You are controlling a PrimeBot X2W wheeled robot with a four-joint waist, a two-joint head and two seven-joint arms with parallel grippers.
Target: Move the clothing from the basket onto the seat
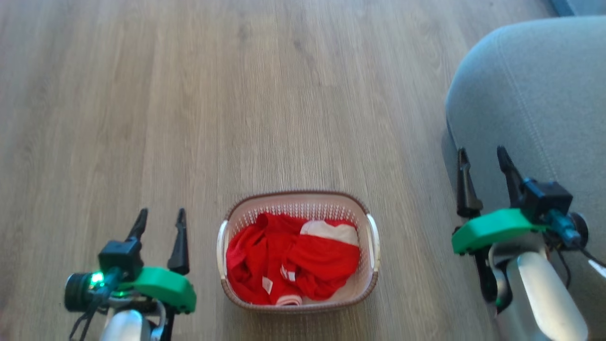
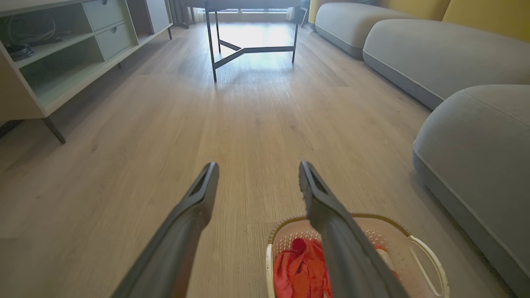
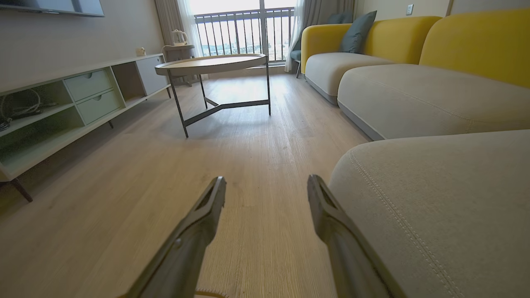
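The clothing [image 1: 289, 260] should handle as soft, limp and light. Expect it to sag and trail from whatever point you pinch, and to drag a neighbouring piece up with it if the folds are tangled. It is unlikely to slip much between the fingers, and nothing about it looks fragile. Your best hold, I judge, is the bunched ridge near the middle of the heap, where a fold stands proud enough for both fingers to close around. Avoid the flat edges lying against the basket wall, where a fingertip could catch in the perforations.

It is bright red and crumpled into a loose heap. A white panel [image 1: 329, 231] shows toward the far right of the pile, and small white labels [image 1: 267, 284] sit near its near edge. You cannot tell from here how many garments there are.

The heap lies inside the laundry basket [image 1: 298, 195], a cream perforated tub with a brown rim and white side handles, and covers most of its bottom. The basket stands on the wooden floor [image 1: 236, 94], between your two arms in the head view.

The left claw [image 1: 162, 213] hovers to the basket's left, fingers apart and holding nothing. The right claw [image 1: 482, 152] is likewise spread and empty, at the near corner of the grey seat [image 1: 544, 94]. The seat lies well apart to the basket's right, with no red on the part you can see.
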